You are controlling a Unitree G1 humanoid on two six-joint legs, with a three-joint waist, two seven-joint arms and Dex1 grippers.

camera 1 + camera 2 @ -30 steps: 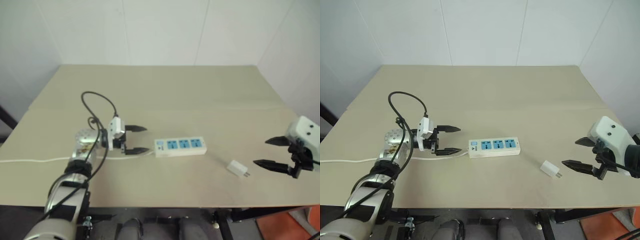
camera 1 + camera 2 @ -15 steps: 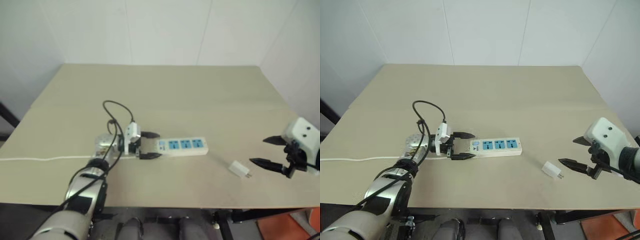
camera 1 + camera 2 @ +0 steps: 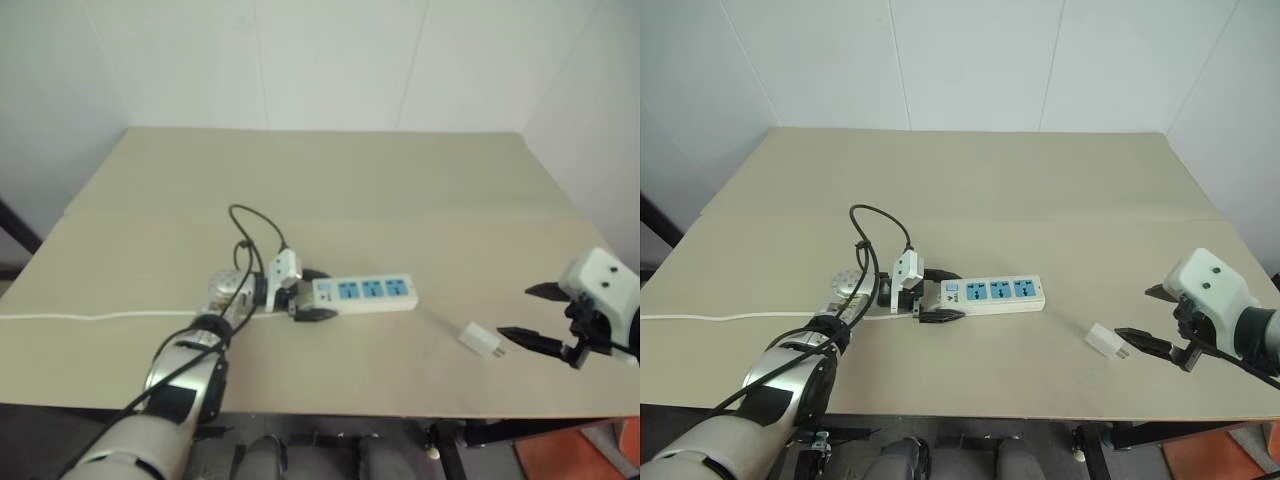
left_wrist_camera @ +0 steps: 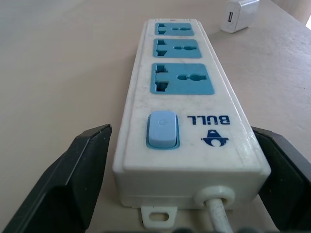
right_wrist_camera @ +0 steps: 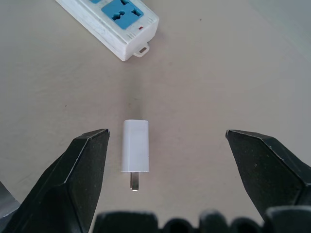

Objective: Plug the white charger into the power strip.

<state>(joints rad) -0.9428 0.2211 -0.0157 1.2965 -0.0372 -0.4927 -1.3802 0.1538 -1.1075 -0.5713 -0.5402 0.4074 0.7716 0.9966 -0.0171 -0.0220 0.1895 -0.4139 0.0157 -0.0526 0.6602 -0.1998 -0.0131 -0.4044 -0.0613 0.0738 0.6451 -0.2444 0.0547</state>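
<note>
**Left claw brackets the strip, right claw lines up on the charger**

The strip (image 3: 984,295) lay flat on the table (image 3: 1040,190), sockets up, its switch end between the wide-open fingers of the left claw (image 3: 943,296); neither finger clearly touched it. That stance looked meant to steady the strip for plugging. The charger (image 3: 1104,341) lay on its side, well apart from the strip, prongs toward the right claw (image 3: 1145,318), which hovered just beside it, spread wide and empty, aimed for a pickup.

A second earlier the left claw had stood short of the strip; it had since moved in around the switch end. The right claw had hardly shifted, and the charger lay where it was.
</note>
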